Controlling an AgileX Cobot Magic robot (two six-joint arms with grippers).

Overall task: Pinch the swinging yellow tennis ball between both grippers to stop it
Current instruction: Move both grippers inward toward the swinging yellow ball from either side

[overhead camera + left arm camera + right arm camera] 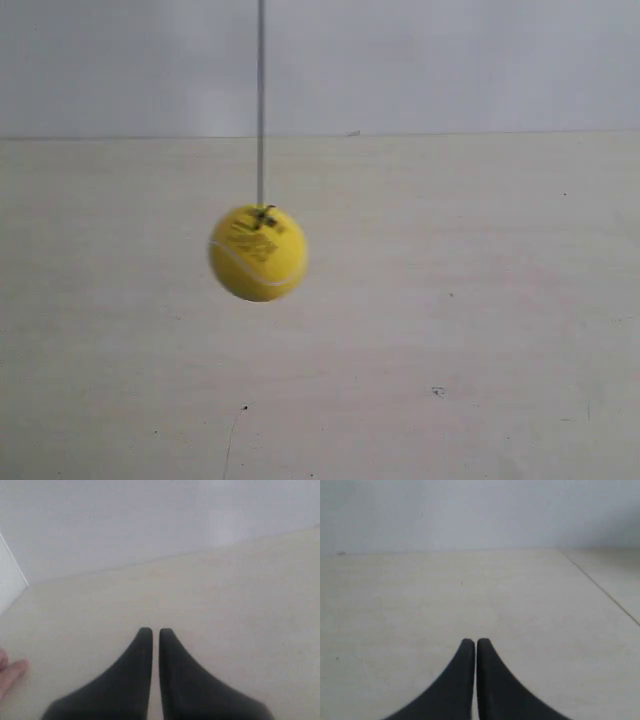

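1. Close under each wrist camera, the left end effector (151, 630) and the right end effector (472, 641) both have their jaws pressed nearly together, with only a thin slit between, pinching nothing.
2. Beyond them lies the pale table (395, 605). Neither wrist view shows the ball. The left wrist view alone catches pinkish fingertips (11, 674) resting on it, someone's hand, I'd guess.
3. Only the exterior view shows the ball (258, 252), hanging on its string (261, 100) clear above the table, with neither arm in sight.
4. It looks light, fuzzy and slightly springy. The felt should grip well, but a round ball can squirt sideways, so I'd meet it at its widest middle, from opposite sides.
5. Farthest back stands a plain grey wall (450, 60).
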